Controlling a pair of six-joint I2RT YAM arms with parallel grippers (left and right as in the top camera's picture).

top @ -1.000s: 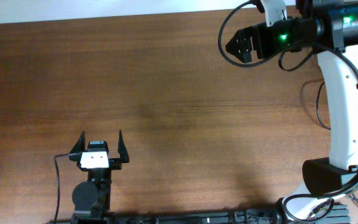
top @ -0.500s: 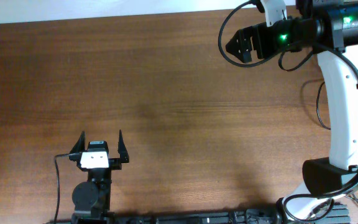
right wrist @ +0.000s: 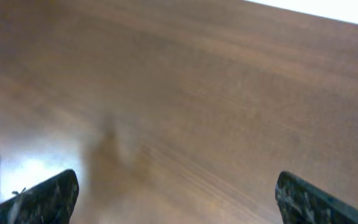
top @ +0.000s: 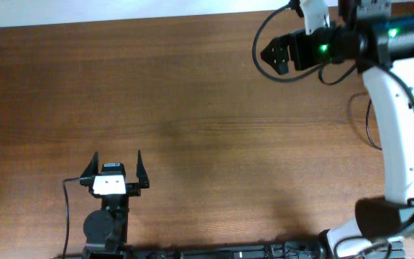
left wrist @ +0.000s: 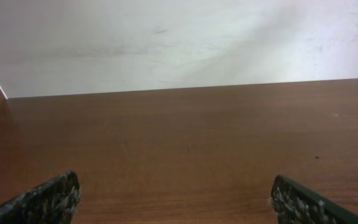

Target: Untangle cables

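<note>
Cables show in the overhead view; only bare brown table (top: pixel 192 108) lies in front of both grippers. My left gripper (top: pixel 117 155) sits near the front left of the table, its fingers (left wrist: pixel 58 196) spread wide with nothing between them. Over the far right of the table hangs my right gripper (top: pixel 268 53), pointing left. It is open too, and the right wrist view shows its fingers (right wrist: pixel 300 196) far apart above blurred wood grain.
The right arm's white link (top: pixel 401 122) runs down the table's right side, with thick black arm wires (top: pixel 369 122) looping beside it. A thin arm wire (top: pixel 67 208) trails left of the left arm. A pale wall (left wrist: pixel 179 37) rises behind the table's far edge.
The right arm has shifted a little, its white link swinging and the gripper staying almost in place. The left arm has not moved.
</note>
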